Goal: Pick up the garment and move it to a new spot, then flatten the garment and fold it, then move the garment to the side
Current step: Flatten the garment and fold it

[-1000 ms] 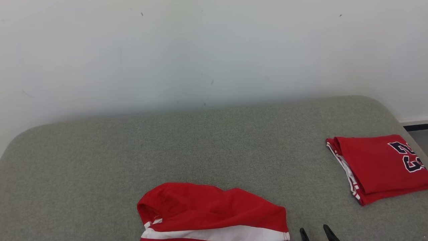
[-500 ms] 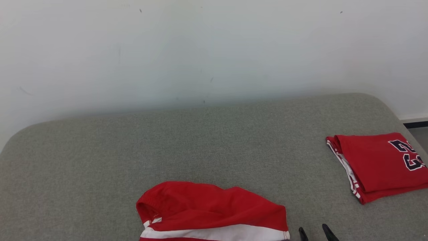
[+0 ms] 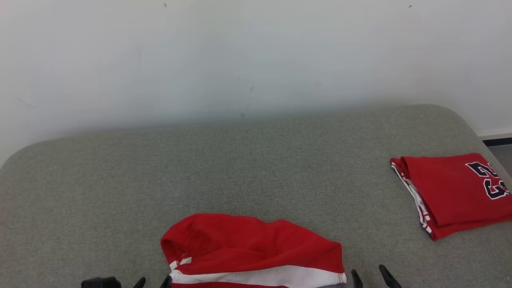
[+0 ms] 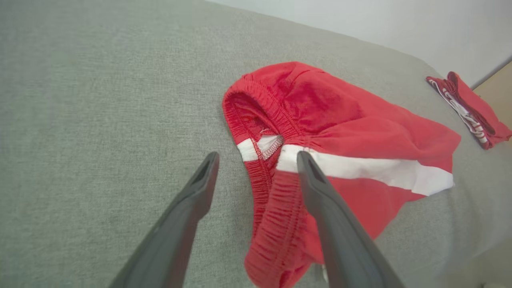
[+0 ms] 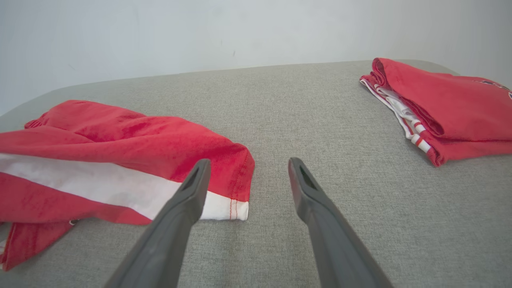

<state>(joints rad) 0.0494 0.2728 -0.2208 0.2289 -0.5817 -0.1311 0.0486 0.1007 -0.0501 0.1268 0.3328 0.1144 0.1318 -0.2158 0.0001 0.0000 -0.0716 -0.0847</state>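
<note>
Red garment (image 3: 248,248), its near edge cut off in the head view, lies crumpled between my left gripper (image 3: 153,282) and right gripper (image 3: 370,276), both spread apart, empty.

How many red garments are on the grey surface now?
2. The crumpled garment lies at the near edge, centre; the folded garment sits at the far right. None appears hidden.

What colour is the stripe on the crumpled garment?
White stripe across the red garment; clearest in the left wrist view.
</note>
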